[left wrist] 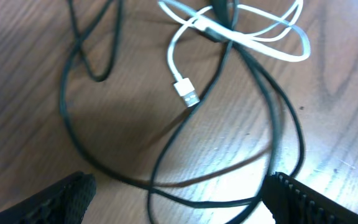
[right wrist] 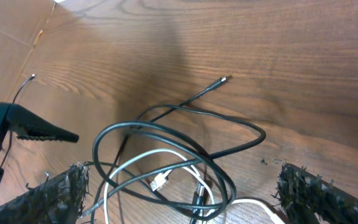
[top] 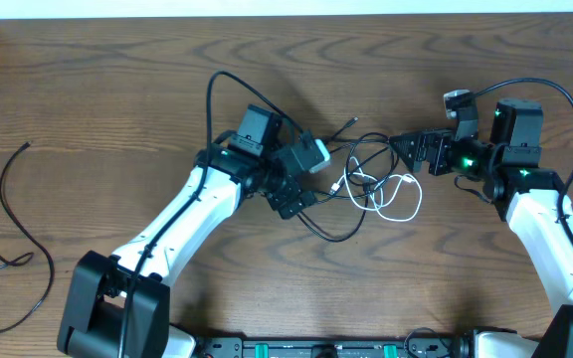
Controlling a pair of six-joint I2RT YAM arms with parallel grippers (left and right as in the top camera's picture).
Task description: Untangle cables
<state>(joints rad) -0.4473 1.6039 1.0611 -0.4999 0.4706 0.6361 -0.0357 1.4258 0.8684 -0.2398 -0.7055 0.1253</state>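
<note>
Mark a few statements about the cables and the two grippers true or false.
1. The white cable lies tangled with the black cables in the middle of the table. True.
2. The left gripper is clamped on the white cable. False: it is open and holds nothing.
3. A lone black cable lies apart near the table's left edge. True.
4. The right gripper is shut. False: it is open, over the white cable.

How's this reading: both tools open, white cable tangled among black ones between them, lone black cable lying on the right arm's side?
Not quite. The overhead view shows the lone black cable on the left arm side. The rest holds: left tool and right tool open, white cable tangled among black cables between them.
</note>
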